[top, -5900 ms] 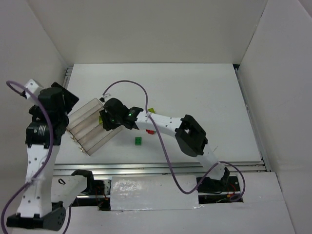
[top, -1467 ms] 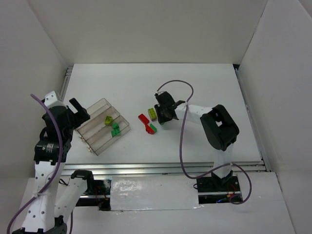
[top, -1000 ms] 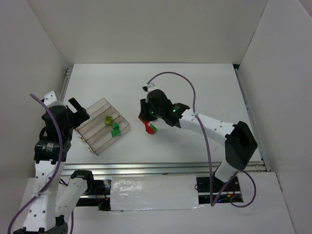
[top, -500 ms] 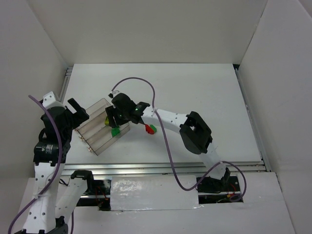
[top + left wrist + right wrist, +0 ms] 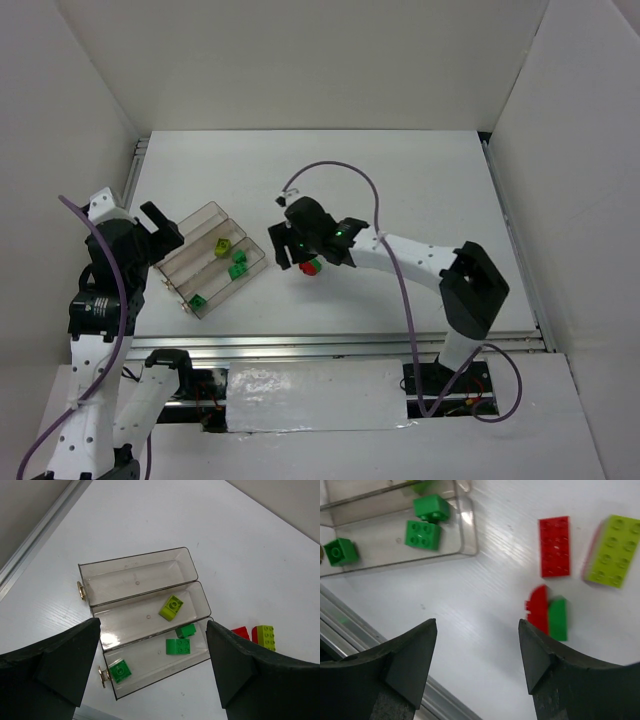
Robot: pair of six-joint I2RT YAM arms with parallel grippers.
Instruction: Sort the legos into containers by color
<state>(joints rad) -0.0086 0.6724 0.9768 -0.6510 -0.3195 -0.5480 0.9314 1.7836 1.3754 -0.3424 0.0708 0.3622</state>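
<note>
A white table [image 5: 420, 180] is seen across the middle of the overhead view, and fine parallel grain lines are picked out on its surface from the right wrist. It is boxed in on three sides by plain white panels: a back wall [image 5: 300, 60], a left wall [image 5: 50, 110] and a right wall [image 5: 580, 200]. An aluminium rail [image 5: 300, 345] is laid along the table's near edge. A second rail [image 5: 138, 160] is run up the left edge, and a third [image 5: 505, 220] is set along the right. Below the near rail, a crinkled silvery sheet [image 5: 315, 398] is taped flat.
</note>
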